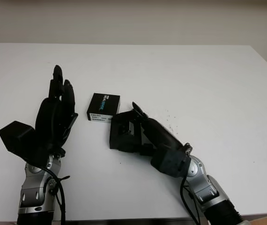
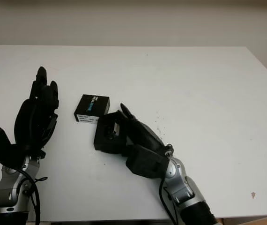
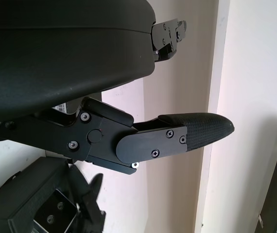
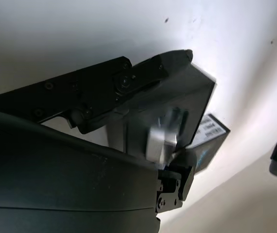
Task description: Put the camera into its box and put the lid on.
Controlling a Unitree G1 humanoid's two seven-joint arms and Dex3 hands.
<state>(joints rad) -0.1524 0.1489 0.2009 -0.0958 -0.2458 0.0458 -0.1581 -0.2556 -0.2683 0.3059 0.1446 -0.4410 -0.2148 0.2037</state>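
Nearest the table's front edge, both forearms come up onto the white table (image 1: 180, 70). At the lower right, the right hand (image 1: 140, 131) lies low over the tabletop with its fingers spread around the open box, a small black block that sits on the table just left of the palm. A dark recess shows in the box's top in the right eye view, but most of its right side is hidden behind the fingers, and the right wrist view shows only one flat side of it, with the blurred silver camera in it. On the left, the left hand (image 1: 54, 115) stands raised with its fingers pointing away from the robot; it is released and holds nothing, well clear of the camera.

Just beyond the box and touching or nearly touching its far corner lies its lid (image 1: 103, 107), a flat black package with a white label along its near side and a blue mark on top. The lid is off the box. A scatter of small dark specks (image 1: 170, 123) dots the table right of the right hand. Farther back, the tabletop stretches bare to its far edge and to the right corner.
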